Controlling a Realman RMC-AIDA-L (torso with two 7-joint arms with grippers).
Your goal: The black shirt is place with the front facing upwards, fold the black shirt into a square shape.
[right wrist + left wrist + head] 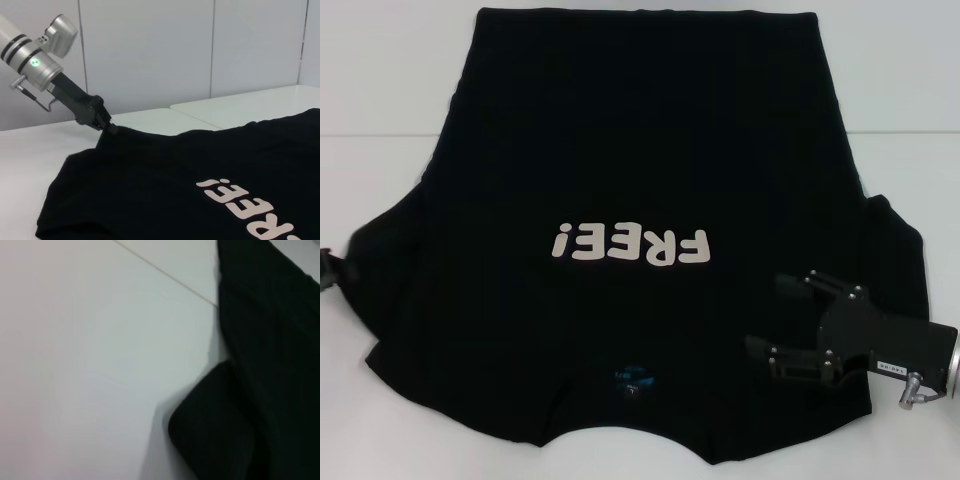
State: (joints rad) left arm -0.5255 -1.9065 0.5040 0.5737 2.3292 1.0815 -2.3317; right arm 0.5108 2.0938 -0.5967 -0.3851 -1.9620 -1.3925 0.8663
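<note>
The black shirt (640,200) lies spread on the white table (380,80), its matte cloth showing white block "FREE!" lettering (630,243). The left claw (106,125), reaching down at a slant, pinches the shirt's left sleeve edge. The right claw (772,315) hovers level over the right sleeve, fingers parted and holding nothing

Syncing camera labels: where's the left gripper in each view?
Head view: left gripper at the far left edge, at the black shirt's left sleeve.
Left wrist view: not in it; only the sleeve and white table show.
Right wrist view: upper left, its tip meeting the raised sleeve edge.
Shared landmark: that left sleeve; the "FREE!" lettering shows in the head and right wrist views only.
</note>
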